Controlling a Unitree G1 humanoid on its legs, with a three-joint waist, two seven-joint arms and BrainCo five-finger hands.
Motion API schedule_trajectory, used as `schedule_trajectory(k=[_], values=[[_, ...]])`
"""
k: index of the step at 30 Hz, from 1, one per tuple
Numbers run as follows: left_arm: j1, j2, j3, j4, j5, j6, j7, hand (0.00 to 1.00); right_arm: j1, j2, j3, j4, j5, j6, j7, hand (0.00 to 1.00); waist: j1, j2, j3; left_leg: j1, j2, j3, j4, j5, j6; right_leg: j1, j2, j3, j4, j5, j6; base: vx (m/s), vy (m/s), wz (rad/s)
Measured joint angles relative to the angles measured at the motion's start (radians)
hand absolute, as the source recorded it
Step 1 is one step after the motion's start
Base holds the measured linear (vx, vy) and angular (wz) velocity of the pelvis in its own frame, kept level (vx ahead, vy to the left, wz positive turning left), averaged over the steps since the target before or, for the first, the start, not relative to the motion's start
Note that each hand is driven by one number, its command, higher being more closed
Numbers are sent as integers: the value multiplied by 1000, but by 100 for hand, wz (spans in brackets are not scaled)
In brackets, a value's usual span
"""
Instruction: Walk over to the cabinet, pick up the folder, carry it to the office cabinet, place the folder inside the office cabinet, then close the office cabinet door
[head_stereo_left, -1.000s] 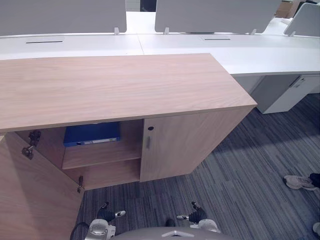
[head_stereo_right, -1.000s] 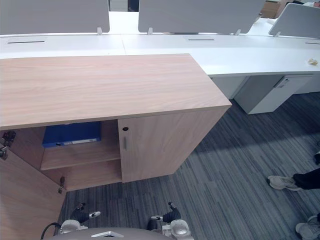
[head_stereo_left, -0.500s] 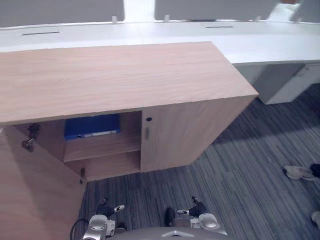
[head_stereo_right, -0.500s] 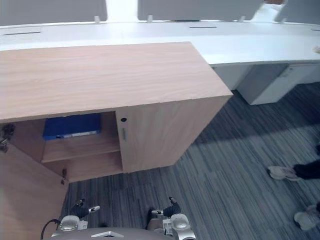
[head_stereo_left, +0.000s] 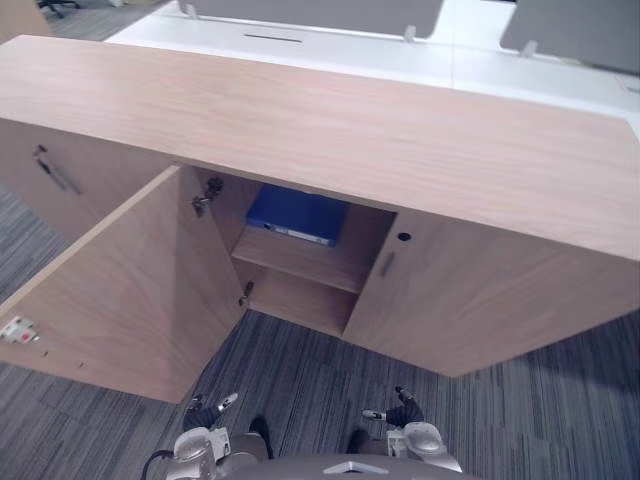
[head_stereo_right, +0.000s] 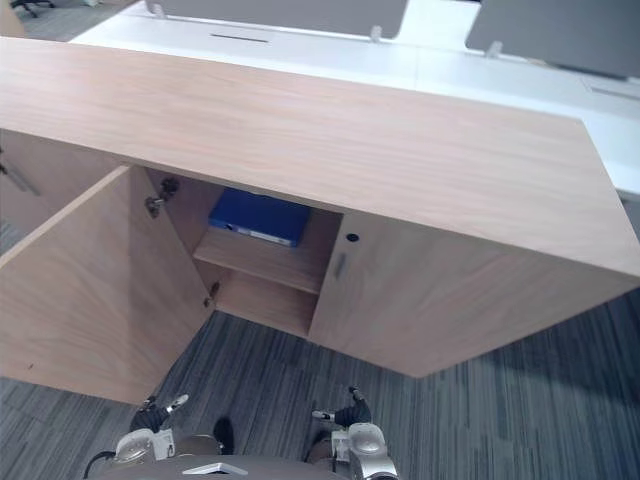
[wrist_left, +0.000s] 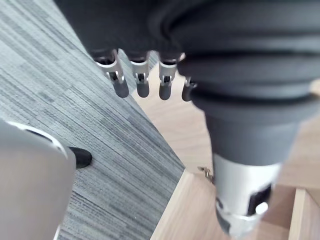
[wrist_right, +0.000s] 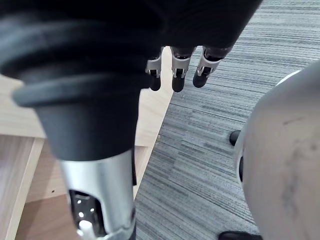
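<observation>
Since the earlier frames the whole view has swung to the left, so the camera moved and not the furniture. More of the open door now shows.

Inside the cabinet (head_stereo_left: 330, 130), the blue folder (head_stereo_left: 297, 216) lies flat on the upper shelf (head_stereo_left: 300, 262) of the open compartment, pushed toward the back. The space under this shelf looks bare as far as I can see. The compartment next to it, at the cabinet's right end, is covered by a closed door (head_stereo_left: 490, 300), so its content is hidden.

The open door (head_stereo_left: 130, 290) stands out from the cabinet's front, hinged on the compartment's left side.

Both hands hang low in front of the cabinet, well apart from it. The left hand (head_stereo_left: 205, 412) has its fingers (wrist_left: 141, 80) loosely extended and holds nothing. The right hand (head_stereo_left: 400, 412) is the same, its fingers (wrist_right: 176, 75) slack and empty.

I judge that the placing step is done and only the closing of the door is left. The next move probably calls for bringing the left hand behind the door's outer face and pushing it round until it meets the cabinet's front. The robot should stay clear of the door's path.
</observation>
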Motion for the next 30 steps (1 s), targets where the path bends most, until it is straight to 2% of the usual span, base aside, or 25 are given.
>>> schedule_trajectory(k=[2,4,8,13,17,19,23,25,30], values=[[16,11,15,6,-17,0,7,0,1,20,-10,4,0,-1,0,0,-11,-17,-27,31,-23,-31,-105,52,6,24,3,-1,-47,11,9,10,61,46],[15,19,25,11,-28,0,21,0,2,18,-16,17,0,0,-1,0,-11,-18,-28,67,-36,-53,-169,95,6,46,8,3,-71,20,10,55,45,44],[19,34,55,-11,-56,-3,68,0,-7,19,-28,46,0,1,-8,0,-4,-22,-28,92,-51,-70,-175,98,13,93,8,9,-112,42,12,27,39,8],[24,46,83,-217,-56,-29,136,0,-24,13,-25,48,-1,0,-31,0,-2,-15,-24,93,-50,-69,-176,98,13,100,23,32,-136,51,9,0,9,-1],[21,62,185,-383,-87,-62,204,0,-24,1,-3,53,-1,0,-41,0,-3,-15,-24,98,-44,-72,-176,96,12,114,35,31,-151,55,5,0,0,0],[20,82,208,-399,-93,-82,224,0,-26,-4,-3,53,-1,0,-42,0,1,-15,-24,101,-43,-73,-176,96,11,122,37,31,-158,59,6,32,-15,2],[21,90,297,-399,-95,-82,263,0,-42,-5,-5,53,-14,0,-43,0,9,-10,-17,110,-42,-65,-177,91,9,134,42,40,-174,70,2,-2,-1,-7],[35,99,318,-397,-115,-82,273,0,-43,-5,-5,53,-35,0,-43,0,22,-12,-16,121,-39,-46,-177,86,9,135,44,60,-174,71,0,-12,2,-22],[55,100,365,-388,-130,-82,277,0,-41,-5,-6,57,-37,0,-44,0,22,-21,-11,133,-39,-26,-178,80,10,136,44,83,-174,71,0,-27,5,-13]])
